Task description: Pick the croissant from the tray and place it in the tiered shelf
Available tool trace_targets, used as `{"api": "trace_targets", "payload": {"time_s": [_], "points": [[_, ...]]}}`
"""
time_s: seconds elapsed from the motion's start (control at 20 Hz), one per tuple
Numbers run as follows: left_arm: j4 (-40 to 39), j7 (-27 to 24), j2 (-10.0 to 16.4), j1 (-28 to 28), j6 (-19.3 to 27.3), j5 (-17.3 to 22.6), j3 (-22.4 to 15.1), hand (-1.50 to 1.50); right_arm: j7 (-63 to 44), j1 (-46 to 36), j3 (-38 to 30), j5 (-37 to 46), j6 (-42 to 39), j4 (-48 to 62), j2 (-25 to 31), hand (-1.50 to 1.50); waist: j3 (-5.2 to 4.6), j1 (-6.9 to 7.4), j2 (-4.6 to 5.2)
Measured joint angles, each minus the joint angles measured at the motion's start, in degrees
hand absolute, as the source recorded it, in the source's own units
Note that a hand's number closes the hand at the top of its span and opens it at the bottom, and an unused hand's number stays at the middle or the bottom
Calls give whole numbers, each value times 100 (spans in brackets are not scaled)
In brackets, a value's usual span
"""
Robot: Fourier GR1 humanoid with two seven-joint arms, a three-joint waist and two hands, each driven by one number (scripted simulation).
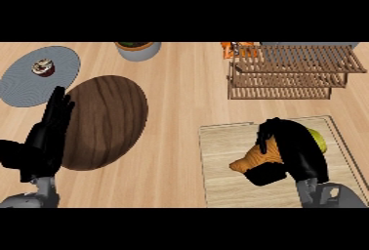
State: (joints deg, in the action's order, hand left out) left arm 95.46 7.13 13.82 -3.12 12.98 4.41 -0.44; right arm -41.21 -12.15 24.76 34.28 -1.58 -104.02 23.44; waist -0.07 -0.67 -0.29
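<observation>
croissant [247, 163] sits on the wooden tray [223, 190] at the near right. it is probably light, soft and flaky, so it wants holding round its thick middle rather than by a brittle tip. right hand [292, 146] lies over it with fingers curled down round its far side, hiding most of it. left hand [47, 134] rests open at the left edge, holding nothing. tiered shelf [288, 73] stands at the far right, well apart.
</observation>
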Motion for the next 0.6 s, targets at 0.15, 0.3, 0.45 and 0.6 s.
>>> {"api": "trace_targets", "payload": {"time_s": [0.15, 0.3, 0.45, 0.6], "points": [[60, 40, 106, 21, -103, 114, 142, 0, -380, -160, -463, -143, 88, -582, -91, 150, 1, 6, -4], [25, 7, 21, 29, -61, 40, 83, 0, -865, -236, -870, -82, 67, -1227, -10, 150, 1, -12, -4], [-55, 16, 72, -60, -136, 73, 179, 0, -1305, -464, -1313, -94, -190, -1644, 150, 150, 1, 7, 5], [100, 153, 20, -37, -149, 38, 138, 0, -1448, -662, -1695, -97, -389, -1721, 256, 150, 2, 41, 11]]}}
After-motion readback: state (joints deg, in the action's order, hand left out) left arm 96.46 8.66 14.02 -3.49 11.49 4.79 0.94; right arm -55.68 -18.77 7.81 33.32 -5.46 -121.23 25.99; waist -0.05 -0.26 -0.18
